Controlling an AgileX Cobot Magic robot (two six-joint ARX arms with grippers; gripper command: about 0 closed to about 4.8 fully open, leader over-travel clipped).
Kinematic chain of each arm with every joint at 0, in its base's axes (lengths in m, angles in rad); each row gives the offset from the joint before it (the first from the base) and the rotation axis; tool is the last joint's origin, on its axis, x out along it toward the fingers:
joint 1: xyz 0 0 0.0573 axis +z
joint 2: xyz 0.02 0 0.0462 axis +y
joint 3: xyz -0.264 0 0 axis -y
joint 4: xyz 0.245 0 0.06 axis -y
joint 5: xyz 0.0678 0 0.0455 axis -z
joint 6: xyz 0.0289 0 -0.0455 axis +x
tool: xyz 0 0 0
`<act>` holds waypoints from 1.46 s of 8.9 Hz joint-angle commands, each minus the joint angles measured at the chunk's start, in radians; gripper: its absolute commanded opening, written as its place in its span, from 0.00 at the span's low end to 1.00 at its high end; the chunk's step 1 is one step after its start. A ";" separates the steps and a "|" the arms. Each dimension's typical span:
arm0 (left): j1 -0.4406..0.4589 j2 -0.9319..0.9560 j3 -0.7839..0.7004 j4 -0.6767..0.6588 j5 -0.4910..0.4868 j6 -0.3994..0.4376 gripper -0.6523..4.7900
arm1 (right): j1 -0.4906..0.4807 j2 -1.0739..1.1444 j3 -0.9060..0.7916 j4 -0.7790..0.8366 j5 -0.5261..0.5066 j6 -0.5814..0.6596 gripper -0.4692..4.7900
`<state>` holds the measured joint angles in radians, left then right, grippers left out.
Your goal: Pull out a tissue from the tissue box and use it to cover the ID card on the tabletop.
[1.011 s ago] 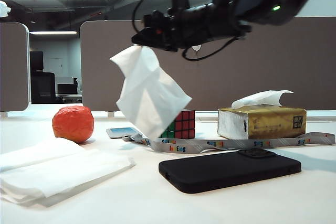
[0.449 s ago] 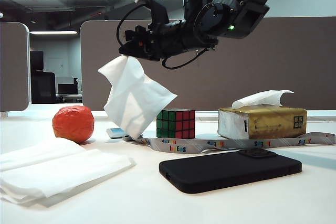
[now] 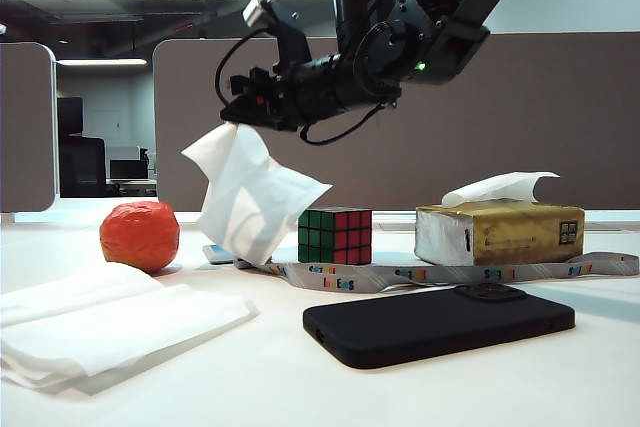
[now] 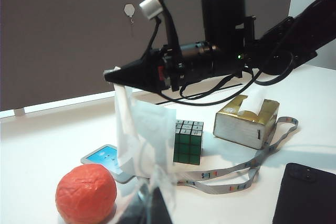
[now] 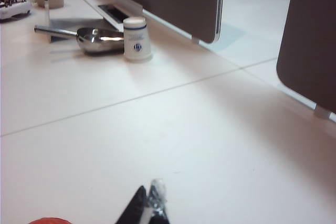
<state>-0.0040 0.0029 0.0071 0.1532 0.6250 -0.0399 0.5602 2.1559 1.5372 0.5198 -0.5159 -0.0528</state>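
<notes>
My right gripper (image 3: 233,118) hangs above the table's left half, shut on the top corner of the white tissue (image 3: 250,197), which droops below it. In the left wrist view the same gripper (image 4: 112,75) holds the tissue (image 4: 135,129) above the light-blue ID card (image 4: 104,157), with the sheet's lower end over the card's near edge. The tissue hides most of the card in the exterior view. The gold-and-white tissue box (image 3: 498,232) stands at the right, another sheet poking out. My left gripper (image 4: 151,204) shows only dark tips pressed together, away from everything.
A puzzle cube (image 3: 336,235) stands beside the card, an orange ball (image 3: 139,235) left of it. The grey lanyard (image 3: 450,274) runs past the box. A black phone (image 3: 440,323) and a pile of white sheets (image 3: 100,322) lie in front. A metal scoop (image 5: 97,40) lies far off.
My right gripper has moved left and down with the tissue. The sheet's lower end now hangs in front of the ID card instead of the cube.
</notes>
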 commanded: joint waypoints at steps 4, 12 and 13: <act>-0.001 0.001 0.004 -0.002 0.003 -0.002 0.11 | 0.021 0.013 0.074 -0.023 0.002 0.001 0.08; -0.001 0.001 0.004 -0.003 0.003 -0.002 0.11 | 0.021 0.096 0.075 0.009 0.182 0.000 0.08; -0.001 0.001 0.004 -0.003 0.003 -0.002 0.11 | 0.021 0.096 0.075 0.009 0.182 0.000 0.08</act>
<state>-0.0040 0.0032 0.0071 0.1387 0.6254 -0.0402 0.5797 2.2574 1.6077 0.5152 -0.3359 -0.0528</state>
